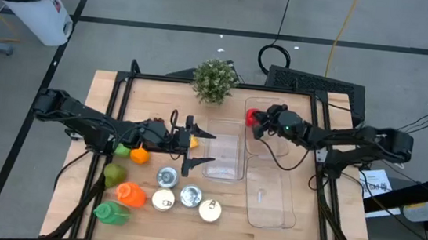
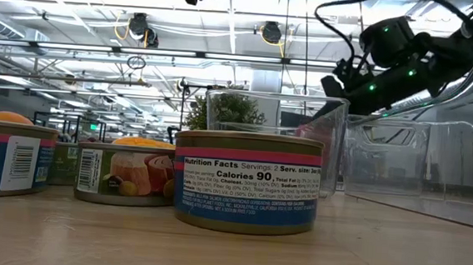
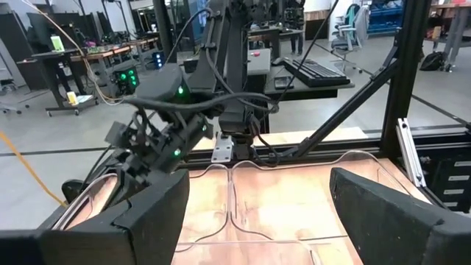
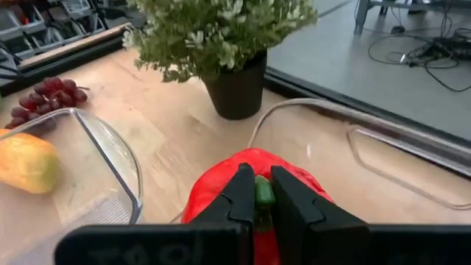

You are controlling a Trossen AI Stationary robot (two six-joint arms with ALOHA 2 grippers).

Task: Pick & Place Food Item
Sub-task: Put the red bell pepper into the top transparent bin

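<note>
The red pepper (image 4: 250,188) is showing as a glossy, rounded, bright red shape with a short green stem (image 4: 263,193) standing up from its crown. The right gripper (image 4: 263,193) is pinching that stem: its two dark fingers are sitting almost closed, with only the green stalk between them, and the red body is bulging out on both sides beneath them. In the high view the pepper (image 1: 253,117) is held up toward one o'clock from the table's middle, over the left side of the back right clear tray, with the right gripper (image 1: 258,123) reaching in from three o'clock.

Beyond the pepper, the potted plant (image 1: 215,79) is standing at twelve o'clock on the wooden table (image 1: 106,94), its dark pot close to the pepper in the wrist view. A bunch of dark red grapes (image 4: 51,92) is lying on the wood near the rim of the smaller clear container (image 1: 222,156), and a yellow-orange fruit (image 4: 26,163) is resting just outside that container.

The left gripper (image 1: 194,143) is hovering near the table's centre, at the nine o'clock edge of the smaller container, with its fingers (image 3: 151,213) spread wide and holding nothing.

At seven o'clock, four cans (image 1: 186,196) are standing in a loose cluster, and green and orange produce (image 1: 122,194) is lying at eight o'clock.
</note>
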